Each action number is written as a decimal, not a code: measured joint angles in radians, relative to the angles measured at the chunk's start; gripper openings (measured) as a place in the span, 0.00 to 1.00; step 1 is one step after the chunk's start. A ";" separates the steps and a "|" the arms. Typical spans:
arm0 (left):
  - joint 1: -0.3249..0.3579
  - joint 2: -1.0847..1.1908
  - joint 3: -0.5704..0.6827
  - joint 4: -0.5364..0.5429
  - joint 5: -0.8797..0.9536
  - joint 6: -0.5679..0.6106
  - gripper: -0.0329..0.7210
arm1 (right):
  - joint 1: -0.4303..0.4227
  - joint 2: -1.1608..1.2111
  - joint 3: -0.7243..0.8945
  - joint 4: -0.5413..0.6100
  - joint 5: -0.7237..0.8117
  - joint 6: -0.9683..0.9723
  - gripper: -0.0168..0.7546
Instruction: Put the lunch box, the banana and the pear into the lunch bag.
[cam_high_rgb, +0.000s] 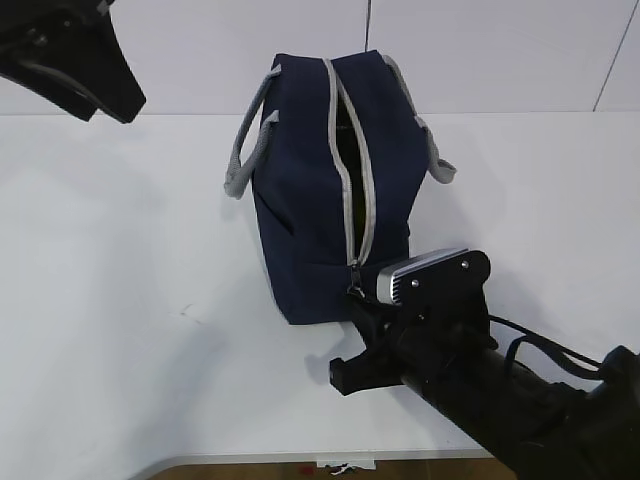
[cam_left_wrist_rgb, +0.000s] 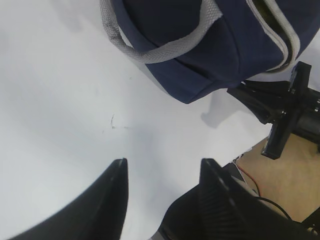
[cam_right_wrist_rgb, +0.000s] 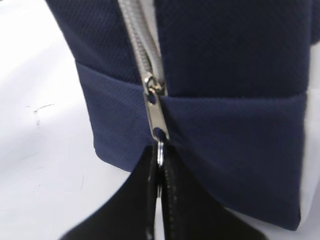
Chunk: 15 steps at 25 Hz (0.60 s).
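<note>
Right pincer (cam_right_wrist_rgb: 160, 172) clamped on zipper pull (cam_right_wrist_rgb: 159, 127) of lunch bag (cam_high_rgb: 300, 200); left pincer (cam_left_wrist_rgb: 162, 172) apart.

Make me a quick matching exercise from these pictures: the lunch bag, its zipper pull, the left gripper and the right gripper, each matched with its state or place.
Things:
1. lunch bag
2. zipper pull
3. left gripper
4. right gripper

States:
A. jaws apart, nothing between them, over bare table
B. standing upright, zipper partly open
C. jaws shut on a metal tab
D. at the near end of the zipper, pinched at its tip

Pairs: 1-B, 2-D, 3-A, 4-C
</note>
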<state>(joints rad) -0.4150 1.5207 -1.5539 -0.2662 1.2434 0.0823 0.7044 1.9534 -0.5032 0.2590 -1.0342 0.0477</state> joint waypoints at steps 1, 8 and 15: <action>0.000 0.000 0.000 0.000 0.000 0.000 0.51 | 0.000 0.000 0.000 0.000 0.000 0.000 0.02; 0.000 0.000 0.000 0.000 0.000 0.000 0.51 | 0.000 -0.045 0.002 0.000 0.028 0.000 0.02; 0.000 0.000 0.000 0.002 0.000 0.000 0.51 | 0.000 -0.138 0.004 0.000 0.115 0.000 0.02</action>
<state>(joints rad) -0.4150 1.5207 -1.5539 -0.2644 1.2434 0.0823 0.7044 1.8155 -0.4991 0.2592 -0.9187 0.0477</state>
